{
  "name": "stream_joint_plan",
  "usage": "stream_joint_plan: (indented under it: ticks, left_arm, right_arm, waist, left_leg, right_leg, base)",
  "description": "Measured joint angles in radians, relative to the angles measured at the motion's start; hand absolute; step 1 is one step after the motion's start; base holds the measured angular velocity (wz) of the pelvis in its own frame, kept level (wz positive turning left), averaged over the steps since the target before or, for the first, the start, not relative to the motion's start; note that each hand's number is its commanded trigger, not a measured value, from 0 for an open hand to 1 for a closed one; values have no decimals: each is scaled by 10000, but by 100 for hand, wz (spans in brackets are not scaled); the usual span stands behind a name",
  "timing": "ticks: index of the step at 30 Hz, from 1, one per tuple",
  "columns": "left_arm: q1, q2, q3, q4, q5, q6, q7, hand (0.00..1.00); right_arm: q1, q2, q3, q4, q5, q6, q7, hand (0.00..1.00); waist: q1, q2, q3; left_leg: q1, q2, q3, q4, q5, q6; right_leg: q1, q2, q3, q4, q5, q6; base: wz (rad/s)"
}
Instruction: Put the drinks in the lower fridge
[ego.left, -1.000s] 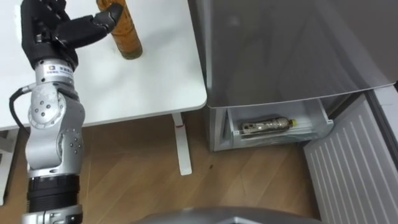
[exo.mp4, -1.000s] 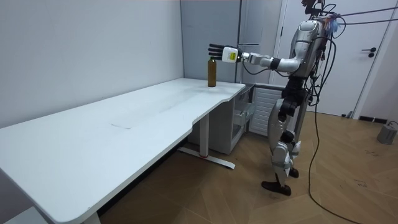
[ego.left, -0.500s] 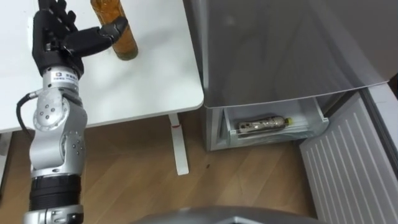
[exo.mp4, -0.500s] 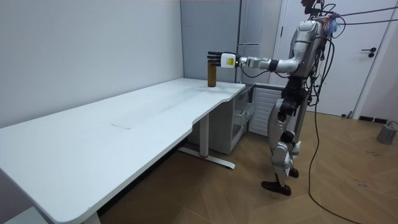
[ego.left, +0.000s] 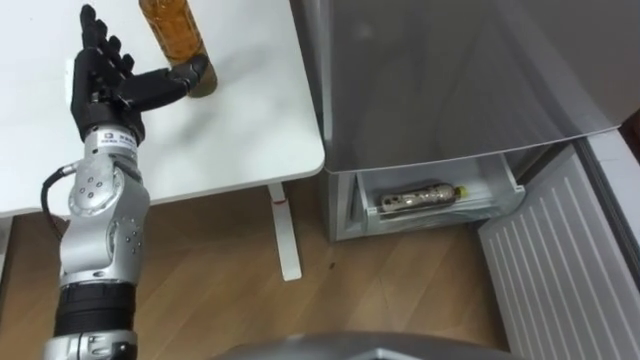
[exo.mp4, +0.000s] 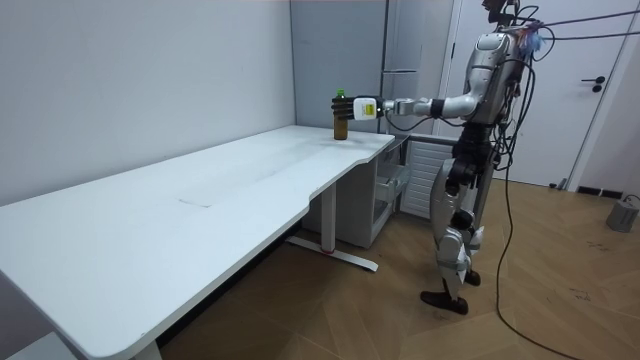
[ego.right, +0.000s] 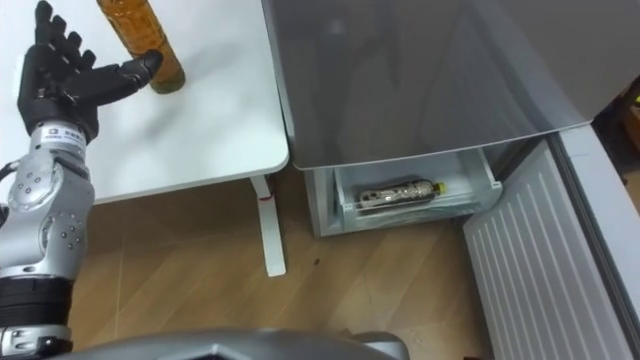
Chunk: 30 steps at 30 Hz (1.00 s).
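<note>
Left hand | fingers spread, thumb beside upper half of bottle, 2 o'clock | risk: bottle is toppled on table if pushed before being enclosed.

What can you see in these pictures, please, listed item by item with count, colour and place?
upright bottle: 1, amber, on the table near its corner by the fridge.
lying bottle: 1, brownish, inside the lower drawer.
table: 1, white, left of the fridge.
fridge: 1, grey, lower door open.
lower drawer: 1, white, at the fridge's foot.
floor: wood, brown.
left hand: 1, black, open, thumb beside the upright bottle's upper half.
</note>
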Motion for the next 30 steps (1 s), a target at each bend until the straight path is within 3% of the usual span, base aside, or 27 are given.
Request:
stream_joint_plan:
  ticks: [14,20,25,30]
  left_arm:
    - [-46,1,27,5,10,161,310,0]
    - [-551,93,61,325,224,449,350,0]
    - [-1286,404,197,1400,157,514,336,0]
    - [-1930,555,453,2154,-811,512,353,0]
  right_arm:
    - [199,31,-17,-134,-264,311,121,0]
    - [258,218,-237,-485,-497,428,390,0]
    - [256,268,-605,-624,-658,417,567,0]
    - [477,245,-606,-765,-575,285,572,0]
  waist:
    - [-1,117,30]
    - [-212,122,27]
    - [-262,112,45]
    - [-291,126,52]
  left_leg:
    - [145,87,251,-151,-1,-6]
    - [166,88,254,-150,-2,-7]
    - [260,103,324,-173,-4,-8]
    - [386,105,359,-201,-6,-10]
  right_leg:
    - [-125,86,270,104,23,-38]
    - [-90,88,267,110,28,-46]
    - [-123,109,475,180,28,-45]
    - [-68,113,519,231,28,-45]
  base:
    - [-7]
    - [0]
    - [-8]
    - [-4]
